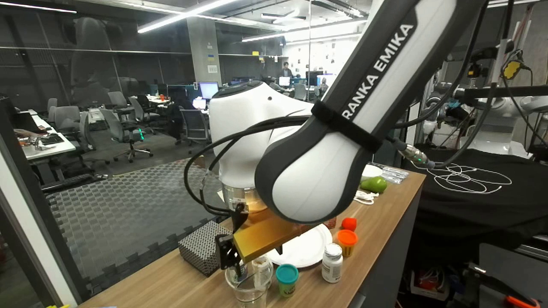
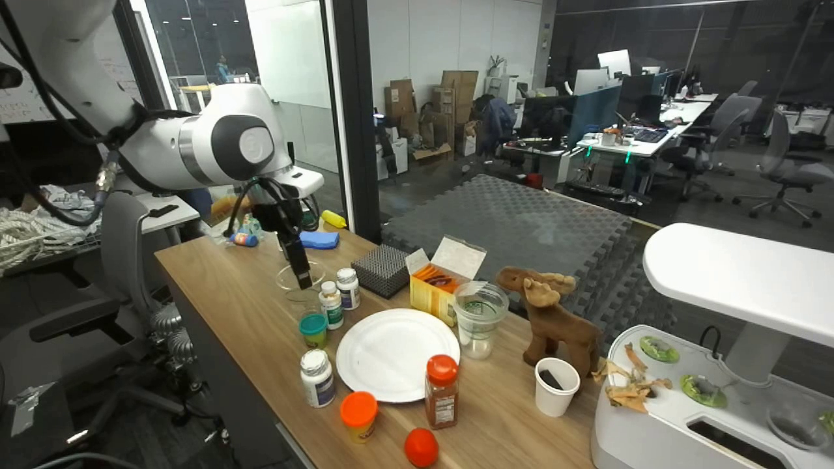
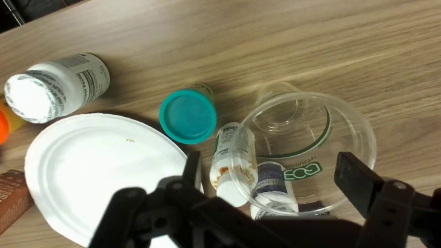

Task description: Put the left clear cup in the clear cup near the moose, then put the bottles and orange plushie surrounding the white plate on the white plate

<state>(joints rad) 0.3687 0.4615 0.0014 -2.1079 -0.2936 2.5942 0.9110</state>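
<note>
The left clear cup (image 3: 306,151) stands upright on the wooden tabletop (image 2: 228,273), just beside the green-labelled bottle (image 2: 331,306) and the blue-labelled bottle (image 2: 349,291), well apart from the clear cup (image 2: 481,322) near the moose (image 2: 560,326). Our gripper (image 3: 268,170) has its fingers spread wide and grips nothing; in the wrist view one finger (image 3: 358,184) overlaps the cup's mouth, but we cannot tell whether its tip dips inside. We judge the cup very light, thin-walled and slick: it should flex readily and might buckle or skid under a hard squeeze. We would take it at the rim, one finger within and one without, and squeeze gently. An outer finger could knock the bottles, so we favour the side away from them.
</note>
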